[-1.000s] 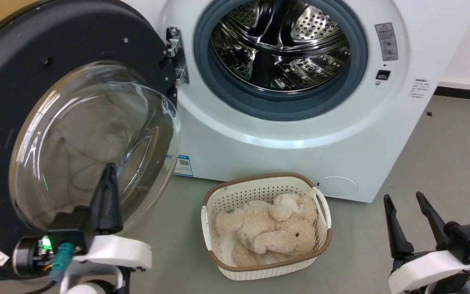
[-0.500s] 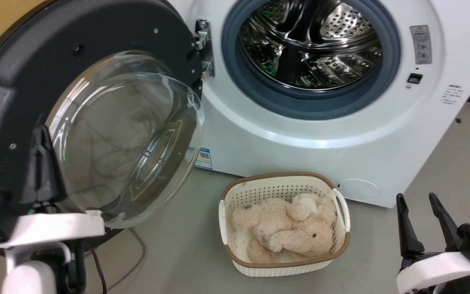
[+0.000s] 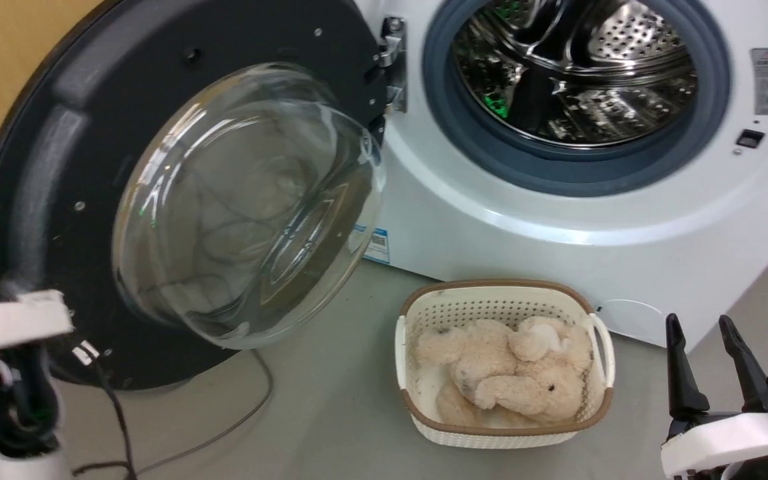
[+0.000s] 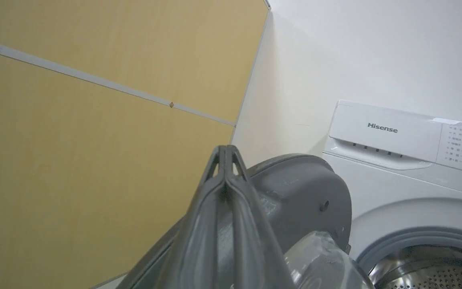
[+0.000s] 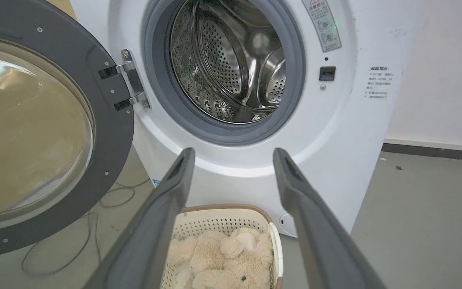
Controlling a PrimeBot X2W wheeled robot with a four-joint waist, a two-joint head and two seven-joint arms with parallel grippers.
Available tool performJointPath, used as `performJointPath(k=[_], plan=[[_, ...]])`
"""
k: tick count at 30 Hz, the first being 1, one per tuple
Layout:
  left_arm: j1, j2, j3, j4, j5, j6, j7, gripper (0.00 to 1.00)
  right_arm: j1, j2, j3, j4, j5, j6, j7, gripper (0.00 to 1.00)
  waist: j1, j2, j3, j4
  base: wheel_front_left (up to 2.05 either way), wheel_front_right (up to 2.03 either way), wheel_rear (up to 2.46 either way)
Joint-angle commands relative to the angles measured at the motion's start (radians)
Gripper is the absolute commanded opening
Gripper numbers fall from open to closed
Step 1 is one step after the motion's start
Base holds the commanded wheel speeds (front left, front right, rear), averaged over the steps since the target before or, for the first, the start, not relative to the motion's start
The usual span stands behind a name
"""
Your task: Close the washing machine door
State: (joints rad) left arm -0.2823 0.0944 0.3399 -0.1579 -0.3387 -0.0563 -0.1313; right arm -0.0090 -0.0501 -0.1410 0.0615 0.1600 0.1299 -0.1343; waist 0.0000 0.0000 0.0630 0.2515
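Washing machine door [image 3: 224, 200] hangs open, dome facing out; left end effector [image 4: 225, 149] pinched, right end effector [image 5: 233, 151] spread.

The right claw [image 5: 233, 152] is spread wide, nothing between its fingers, facing the washer [image 5: 335, 132]. The door [image 5: 30, 132] stands swung open at left, exposing the drum [image 5: 231, 68]. Below, a basket [image 5: 215, 218] holds a plush toy [image 5: 219, 257].

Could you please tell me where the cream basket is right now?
In the head view the cream basket stands on the floor right of centre, before the washing machine and below its drum opening, with the right gripper to its right.
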Motion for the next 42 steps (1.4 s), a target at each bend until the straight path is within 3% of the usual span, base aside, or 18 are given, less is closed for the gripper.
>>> performJointPath(k=[1,11,19,28,36,42], plan=[[-0.033,0.017,0.025,0.012,-0.034,-0.009,0.0,0.0,-0.013,0.0,-0.007,0.006,0.014,0.0,-0.01,1.0,0.0,0.0,0.005,0.016,0.0,0.0,0.0],[-0.16,0.134,0.094,0.204,-0.185,-0.02,0.069,0.0,-0.021,0.0,-0.02,0.032,0.033,0.0,-0.03,1.0,0.0,0.0,0.022,0.077,0.0,0.0,0.0],[-0.297,0.228,0.117,0.404,-0.38,0.014,0.3,0.0,-0.027,0.0,-0.024,0.045,0.047,0.001,-0.047,1.0,0.0,0.0,0.044,0.11,0.0,0.0,0.0],[-0.368,0.32,0.049,0.578,-0.474,-0.022,0.534,0.0,-0.044,0.0,-0.034,0.058,0.055,0.001,-0.066,1.0,0.0,0.0,0.077,0.131,0.0,0.0,0.0],[-0.369,0.363,-0.01,0.621,-0.581,-0.05,0.718,0.0,-0.055,0.0,-0.046,0.07,0.069,0.001,-0.083,1.0,0.0,0.0,0.101,0.147,0.0,0.0,0.0],[-0.315,0.378,-0.082,0.537,-0.697,-0.057,0.836,0.0,-0.062,0.0,-0.053,0.08,0.082,0.001,-0.095,1.0,0.0,0.0,0.115,0.161,0.0,0.0,0.0]])
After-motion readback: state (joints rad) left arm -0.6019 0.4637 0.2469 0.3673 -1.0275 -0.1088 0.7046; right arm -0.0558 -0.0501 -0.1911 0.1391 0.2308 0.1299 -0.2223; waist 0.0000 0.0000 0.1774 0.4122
